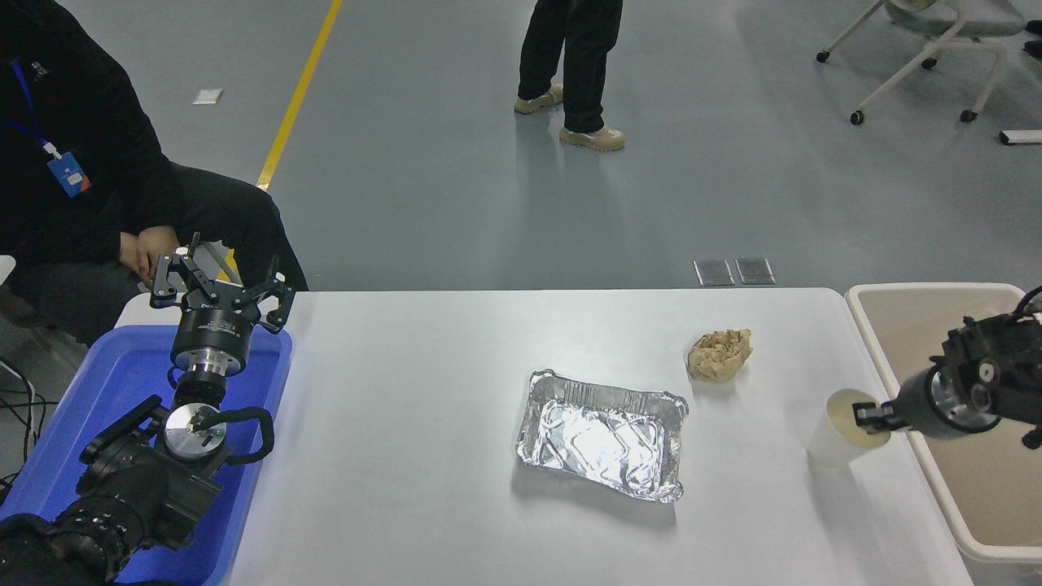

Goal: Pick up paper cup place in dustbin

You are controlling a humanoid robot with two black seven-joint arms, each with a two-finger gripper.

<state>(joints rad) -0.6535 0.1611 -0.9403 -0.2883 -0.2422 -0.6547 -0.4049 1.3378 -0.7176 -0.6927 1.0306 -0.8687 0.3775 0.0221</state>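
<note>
The small white paper cup [838,435] hangs tilted just above the table's right side, its cream inside facing the right arm. My right gripper [866,417] is shut on the cup's rim, reaching in from the right edge over the dustbin. The beige dustbin [863,313] stands against the table's right end, a short way right of the cup. My left gripper [220,285] is parked at the lower left over a blue tray, fingers spread open and holding nothing.
A silver foil tray [601,434] sits mid-table. A crumpled brown paper ball [718,354] lies behind and left of the cup. The blue tray [122,382] is at the left end. One person sits at the far left [73,163]; another stands on the floor beyond [570,65].
</note>
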